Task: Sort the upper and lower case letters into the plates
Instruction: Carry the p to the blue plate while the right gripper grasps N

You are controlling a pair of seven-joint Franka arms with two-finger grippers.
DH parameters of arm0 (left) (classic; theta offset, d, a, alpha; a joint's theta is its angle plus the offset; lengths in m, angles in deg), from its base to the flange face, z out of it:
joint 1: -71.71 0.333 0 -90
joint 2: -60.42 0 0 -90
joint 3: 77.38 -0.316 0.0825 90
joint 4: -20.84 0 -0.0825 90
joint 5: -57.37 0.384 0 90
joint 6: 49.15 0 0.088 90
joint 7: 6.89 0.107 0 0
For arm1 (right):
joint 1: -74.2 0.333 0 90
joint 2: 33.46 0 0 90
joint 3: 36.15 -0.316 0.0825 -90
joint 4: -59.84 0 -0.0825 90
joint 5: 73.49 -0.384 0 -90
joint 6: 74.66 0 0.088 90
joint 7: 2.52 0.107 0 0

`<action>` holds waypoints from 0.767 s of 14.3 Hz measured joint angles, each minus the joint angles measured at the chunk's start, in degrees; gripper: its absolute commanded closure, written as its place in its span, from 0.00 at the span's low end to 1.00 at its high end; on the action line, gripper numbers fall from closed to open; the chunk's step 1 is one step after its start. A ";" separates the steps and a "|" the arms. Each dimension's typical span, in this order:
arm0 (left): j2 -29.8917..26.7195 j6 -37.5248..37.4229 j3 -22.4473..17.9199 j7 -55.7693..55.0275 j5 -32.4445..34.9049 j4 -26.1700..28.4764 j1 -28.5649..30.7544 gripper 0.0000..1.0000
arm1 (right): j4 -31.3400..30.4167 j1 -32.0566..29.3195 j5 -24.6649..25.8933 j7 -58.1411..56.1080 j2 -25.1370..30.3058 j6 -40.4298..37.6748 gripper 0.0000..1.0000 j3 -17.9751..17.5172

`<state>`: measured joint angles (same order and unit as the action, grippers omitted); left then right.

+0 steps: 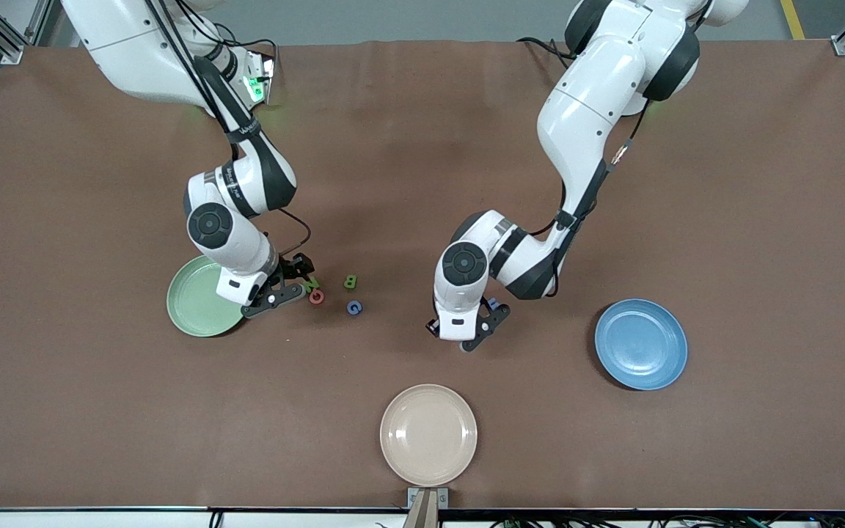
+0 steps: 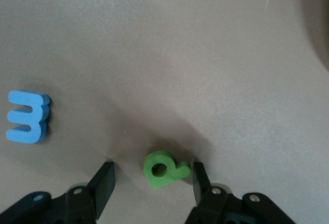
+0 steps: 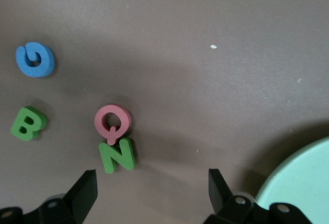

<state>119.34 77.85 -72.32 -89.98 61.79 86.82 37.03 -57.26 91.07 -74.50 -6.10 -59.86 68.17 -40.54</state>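
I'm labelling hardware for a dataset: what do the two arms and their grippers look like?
Both arms are glossy white with dark grey joint bands, round black joint caps and thin black cables. The right arm has a green light near its base. The left gripper and right gripper have black angular fingers on white hand housings.

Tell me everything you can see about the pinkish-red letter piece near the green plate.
The pinkish-red letter is a small, chunky ring with a short tail, reading as Q rather than O. It looks like matte foam or soft plastic. It lies flat on the brown table, touching the green N, a little way from the mint green plate. The right gripper hovers above, jaws open.
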 measured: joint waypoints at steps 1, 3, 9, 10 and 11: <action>-0.01 -0.01 -0.25 0.01 0.00 -0.03 -0.15 0.49 | 0.01 0.24 0.03 -0.01 -0.31 0.77 0.05 0.00; -0.02 -0.03 -0.68 0.01 0.00 -0.09 -0.52 0.71 | 0.00 0.90 0.04 -0.01 -1.42 2.83 0.08 -0.01; 0.07 0.50 -1.68 0.01 0.01 -0.85 -0.61 1.00 | 0.28 1.93 0.04 0.20 -5.41 7.06 0.10 0.00; -0.16 0.64 -1.91 0.01 0.01 -1.01 -0.41 1.00 | 0.38 2.08 0.04 0.47 -5.40 7.03 0.10 0.00; -0.76 0.65 -2.16 0.01 0.02 -1.24 -0.01 1.00 | 0.41 2.34 0.04 0.81 -5.40 7.01 0.12 -0.01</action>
<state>118.58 78.50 -74.48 -89.97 61.81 85.58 37.02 -56.86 93.40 -74.46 -5.29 -65.26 75.18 -40.54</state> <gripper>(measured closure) 0.612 0.093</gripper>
